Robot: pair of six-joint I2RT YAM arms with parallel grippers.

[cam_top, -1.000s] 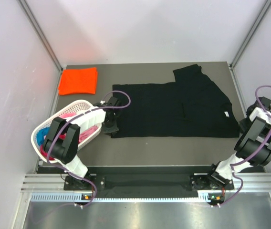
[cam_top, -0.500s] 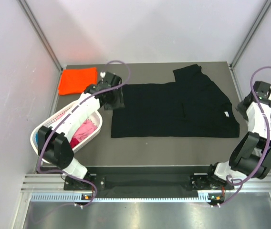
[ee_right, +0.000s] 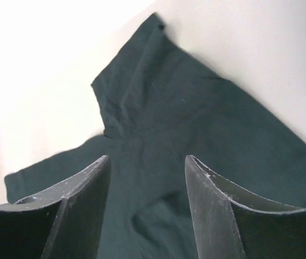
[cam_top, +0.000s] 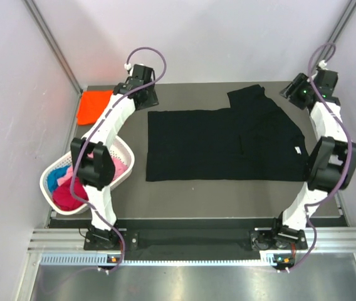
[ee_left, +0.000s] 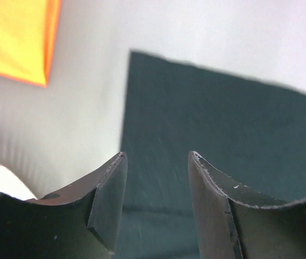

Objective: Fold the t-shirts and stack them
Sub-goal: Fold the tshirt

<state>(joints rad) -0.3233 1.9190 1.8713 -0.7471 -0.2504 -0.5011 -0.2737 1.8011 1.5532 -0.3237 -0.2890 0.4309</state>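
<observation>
A black t-shirt (cam_top: 228, 141) lies spread flat across the middle of the table, one sleeve pointing to the far edge and a small neck label at its right. An orange t-shirt (cam_top: 93, 105), folded, sits at the far left corner. Pink (cam_top: 118, 166), magenta (cam_top: 68, 194) and blue (cam_top: 56, 177) t-shirts fill the basket. My left gripper (cam_top: 141, 94) hovers open above the black shirt's far left corner (ee_left: 223, 135), with the orange shirt (ee_left: 13, 38) to its left. Over the far sleeve (ee_right: 169, 108) my right gripper (cam_top: 300, 94) is open. Both hold nothing.
A white lattice basket (cam_top: 128, 153) stands at the near left beside the left arm. Pale enclosure walls rise close behind both grippers and along both sides of the table. The arms' bases sit on the rail at the near edge.
Both arms swung up from the black shirt's near corners to its far edge. Both grippers went from shut to open. The shirt lies as before.
</observation>
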